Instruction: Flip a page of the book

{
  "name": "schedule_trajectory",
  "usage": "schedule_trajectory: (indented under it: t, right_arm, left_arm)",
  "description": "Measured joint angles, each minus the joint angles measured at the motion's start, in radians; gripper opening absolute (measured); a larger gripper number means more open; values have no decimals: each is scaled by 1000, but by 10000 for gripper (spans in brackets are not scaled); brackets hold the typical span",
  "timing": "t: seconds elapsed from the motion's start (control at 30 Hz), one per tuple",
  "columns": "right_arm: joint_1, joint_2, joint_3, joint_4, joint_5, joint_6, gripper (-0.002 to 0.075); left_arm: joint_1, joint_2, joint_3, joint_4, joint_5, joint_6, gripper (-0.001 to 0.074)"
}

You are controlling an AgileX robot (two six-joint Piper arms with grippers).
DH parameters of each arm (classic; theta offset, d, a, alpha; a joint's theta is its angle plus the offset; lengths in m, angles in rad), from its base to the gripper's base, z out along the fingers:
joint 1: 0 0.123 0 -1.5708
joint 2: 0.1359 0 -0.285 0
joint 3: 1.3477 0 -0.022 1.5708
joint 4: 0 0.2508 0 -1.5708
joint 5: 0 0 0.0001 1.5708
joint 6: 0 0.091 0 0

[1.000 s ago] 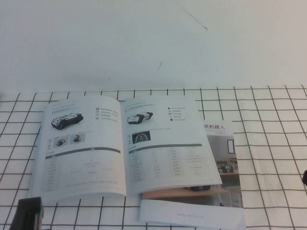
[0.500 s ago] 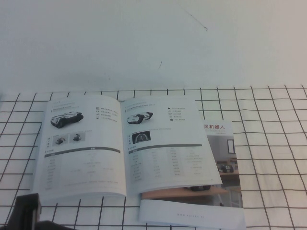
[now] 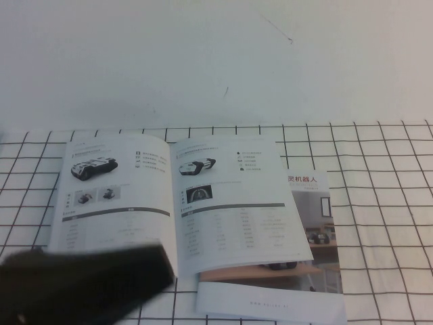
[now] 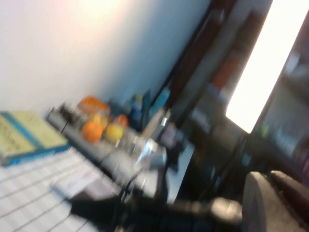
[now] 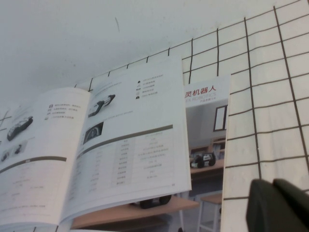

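High view: the book (image 3: 179, 203) lies open on the checked cloth (image 3: 379, 203), spine running away from the robot, its right half overlapping a second booklet (image 3: 308, 244); a dark blur at bottom-left is prob. the left gripper (image 3: 81, 284), over the book's near-left corner and so the nearer arm, jaw state can't tell. Left wrist view: only blurred room clutter and a yellow book. Right wrist view: right gripper (image 5: 277, 205) clamped shut on nothing, near edge of frame, with the page (image 5: 130, 145) lying off toward the left arm's side; containers only off to the side.
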Motion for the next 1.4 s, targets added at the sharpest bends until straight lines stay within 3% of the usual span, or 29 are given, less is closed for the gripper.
schedule_trajectory:
  t: [0.23,0.33,0.43,0.7,0.8,0.93,1.2,1.4]
  right_arm:
    - [0,0,0,3,-1,-6,1]
    - [0,0,0,3,-1,-6,1]
    - [0,0,0,3,-1,-6,1]
    - [0,0,0,3,-1,-6,1]
    - [0,0,0,3,-1,-6,1]
    - [0,0,0,3,-1,-8,1]
    - [0,0,0,3,-1,-8,1]
    - [0,0,0,3,-1,-10,1]
  left_arm:
    - [0,-2,0,-633,278,-10,-3]
    - [0,-7,0,-818,435,100,-3]
    - [0,-11,-4,-990,589,448,-3]
    - [0,-11,-18,-1444,867,1967,-3]
    - [0,-11,-18,-1538,1045,2268,-3]
    - [24,-21,35,-1570,1140,2337,-3]
    - [145,-237,333,-1542,1037,2170,-3]
    - [286,-469,518,-1544,1163,2124,-3]
